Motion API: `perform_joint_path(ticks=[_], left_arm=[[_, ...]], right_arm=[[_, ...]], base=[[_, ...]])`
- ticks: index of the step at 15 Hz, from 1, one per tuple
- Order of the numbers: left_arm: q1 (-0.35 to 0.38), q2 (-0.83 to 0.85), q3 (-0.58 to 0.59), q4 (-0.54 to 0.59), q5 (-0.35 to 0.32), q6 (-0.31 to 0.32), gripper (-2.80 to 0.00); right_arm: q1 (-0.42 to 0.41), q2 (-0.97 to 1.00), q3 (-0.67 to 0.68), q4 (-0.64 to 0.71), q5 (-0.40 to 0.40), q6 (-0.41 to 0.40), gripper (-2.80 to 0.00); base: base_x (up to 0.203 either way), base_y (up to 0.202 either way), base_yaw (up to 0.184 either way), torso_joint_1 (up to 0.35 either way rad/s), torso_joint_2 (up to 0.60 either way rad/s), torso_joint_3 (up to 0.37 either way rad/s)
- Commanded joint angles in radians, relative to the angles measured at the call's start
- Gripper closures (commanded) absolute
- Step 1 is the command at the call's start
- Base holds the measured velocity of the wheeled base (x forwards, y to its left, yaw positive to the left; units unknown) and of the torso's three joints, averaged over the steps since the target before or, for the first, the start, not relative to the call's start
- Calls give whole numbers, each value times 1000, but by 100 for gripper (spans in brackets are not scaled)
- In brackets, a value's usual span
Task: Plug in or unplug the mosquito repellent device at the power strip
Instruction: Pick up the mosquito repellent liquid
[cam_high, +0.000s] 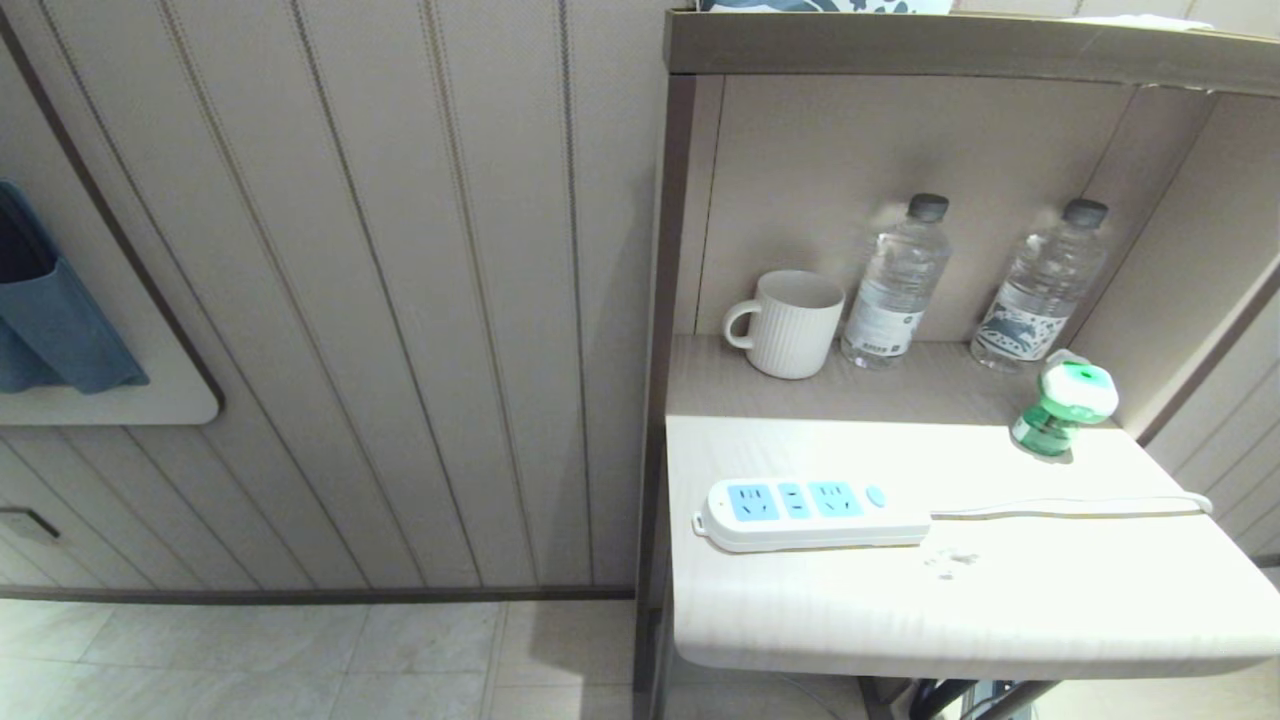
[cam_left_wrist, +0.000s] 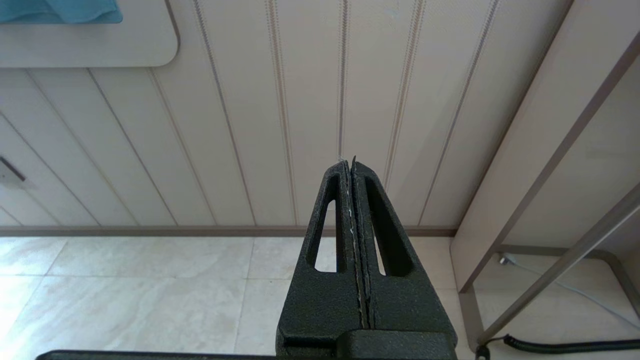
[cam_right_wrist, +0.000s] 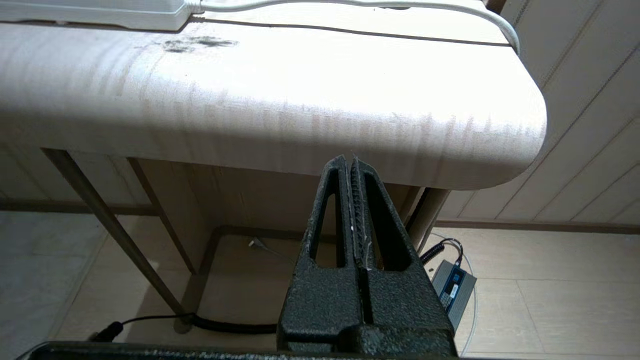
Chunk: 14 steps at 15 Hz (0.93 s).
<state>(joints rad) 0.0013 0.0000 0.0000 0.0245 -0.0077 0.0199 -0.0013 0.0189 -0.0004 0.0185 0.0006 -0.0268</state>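
Note:
The mosquito repellent device (cam_high: 1062, 408), green-and-white head over a green bottle, stands tilted on the table at the back right, apart from the power strip (cam_high: 812, 512). The white strip lies near the table's left front, its light-blue sockets bare, its cord (cam_high: 1070, 508) running right. Neither arm shows in the head view. My right gripper (cam_right_wrist: 349, 161) is shut and holds nothing, low in front of the table's front edge (cam_right_wrist: 280, 150); the strip's end (cam_right_wrist: 100, 14) shows above. My left gripper (cam_left_wrist: 349, 164) is shut and holds nothing, over the floor facing the wall.
A white ribbed mug (cam_high: 790, 323) and two clear water bottles (cam_high: 895, 282) (cam_high: 1040, 286) stand at the back of the shelf recess. Under the table are metal legs (cam_right_wrist: 107, 225), black cables and a grey power adapter (cam_right_wrist: 454, 291) on the tiled floor.

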Motion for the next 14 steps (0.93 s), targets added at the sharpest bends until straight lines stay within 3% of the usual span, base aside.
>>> perform_joint_path(ticks=[1, 14], left_arm=[[0, 2, 0, 0, 0, 0, 0], [0, 2, 0, 0, 0, 0, 0]], right_arm=[[1, -13, 0, 1, -5, 20, 0], [1, -13, 0, 1, -19, 53, 0]], base=[[0, 0, 0, 0, 0, 0], [0, 0, 0, 0, 0, 0]])
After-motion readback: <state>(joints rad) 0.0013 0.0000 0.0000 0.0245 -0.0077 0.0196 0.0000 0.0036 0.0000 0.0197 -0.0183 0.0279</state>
